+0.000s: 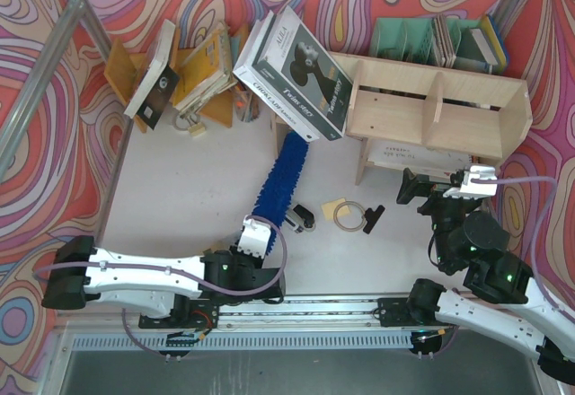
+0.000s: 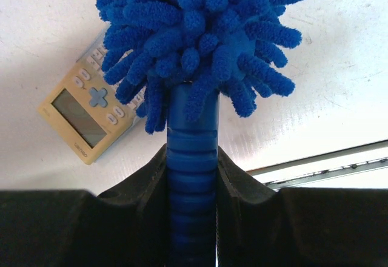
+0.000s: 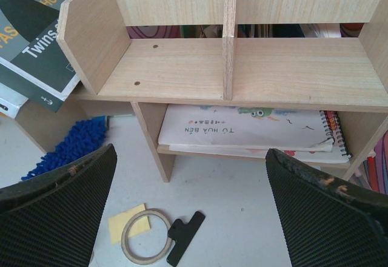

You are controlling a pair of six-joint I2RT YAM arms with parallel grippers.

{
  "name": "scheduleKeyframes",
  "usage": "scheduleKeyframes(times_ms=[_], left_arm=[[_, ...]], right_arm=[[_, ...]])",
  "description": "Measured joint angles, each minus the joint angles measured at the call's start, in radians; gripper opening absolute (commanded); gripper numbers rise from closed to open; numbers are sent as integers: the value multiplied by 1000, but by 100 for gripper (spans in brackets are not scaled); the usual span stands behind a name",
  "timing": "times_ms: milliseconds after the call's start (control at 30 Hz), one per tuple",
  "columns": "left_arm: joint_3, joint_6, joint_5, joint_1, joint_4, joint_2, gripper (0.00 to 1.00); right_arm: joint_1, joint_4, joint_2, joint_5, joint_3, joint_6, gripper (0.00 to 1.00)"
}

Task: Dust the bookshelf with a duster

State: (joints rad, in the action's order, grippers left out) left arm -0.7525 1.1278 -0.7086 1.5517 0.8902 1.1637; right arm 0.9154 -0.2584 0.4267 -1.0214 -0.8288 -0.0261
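Note:
The bookshelf is a pale plywood unit at the back right; in the right wrist view it fills the top, with books on its lower shelf. The duster is a long blue fluffy brush slanting from the left gripper up toward the shelf's left end; its tip shows in the right wrist view. My left gripper is shut on the duster's ribbed blue handle. My right gripper is open and empty in front of the shelf, its fingers wide apart.
A large "Twins story" book leans on the shelf's left end above the duster. A calculator, wooden ring, black clip and yellow note lie on the table. An orange-brown rack and mint-green file holder stand at the back.

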Motion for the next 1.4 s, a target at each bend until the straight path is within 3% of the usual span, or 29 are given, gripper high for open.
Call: scheduleKeyframes(times_ms=[367, 967, 1400], left_arm=[[-52, -51, -85, -2, 50, -147, 0], [-7, -65, 42, -49, -9, 18, 0], [-161, -130, -72, -55, 99, -98, 0]], right_arm=[[0, 0, -1, 0, 0, 0, 99], [0, 3, -1, 0, 0, 0, 99], [0, 6, -8, 0, 0, 0, 99]])
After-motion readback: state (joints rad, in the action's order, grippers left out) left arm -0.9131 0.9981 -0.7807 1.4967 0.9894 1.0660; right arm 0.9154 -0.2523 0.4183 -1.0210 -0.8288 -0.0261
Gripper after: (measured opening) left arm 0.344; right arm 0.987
